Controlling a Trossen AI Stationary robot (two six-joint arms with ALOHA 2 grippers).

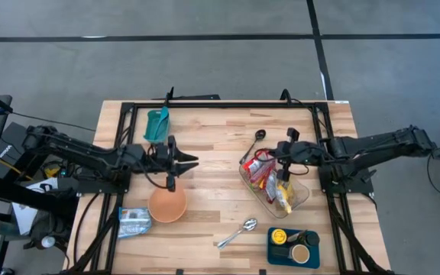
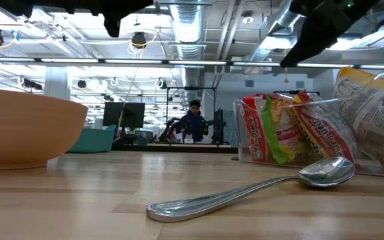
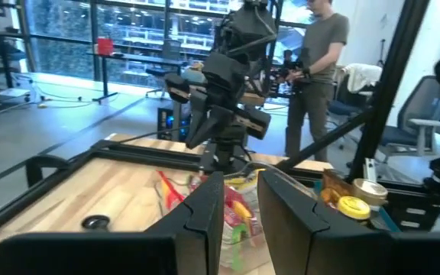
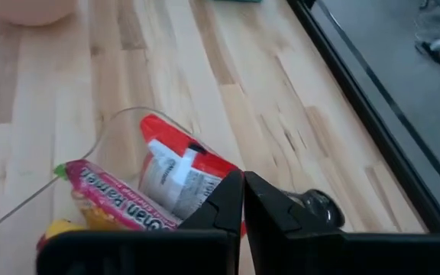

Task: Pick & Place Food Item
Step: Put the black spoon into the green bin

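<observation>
Right gripper (image 1: 284, 169) closed, empty, low over clear tray (image 1: 300, 200); left gripper (image 1: 192, 160) slightly open above bowl (image 1: 166, 204)

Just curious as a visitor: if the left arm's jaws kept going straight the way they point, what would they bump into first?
Probably the right gripper hanging above the clear tub of snack packets, straight ahead of the left gripper; bare table lies between, though depth is hard to judge.

We noted a pale striped-grain wooden table (image 1: 212, 145), an orange bowl (image 1: 166, 205) at near left, a teal cup (image 1: 156, 124) at far left, red, yellow and green snack packets (image 1: 270, 179) in a clear container (image 1: 300, 195), a silver spoon (image 1: 237, 233), and a dark blue tray (image 1: 312, 256) at near right.
</observation>
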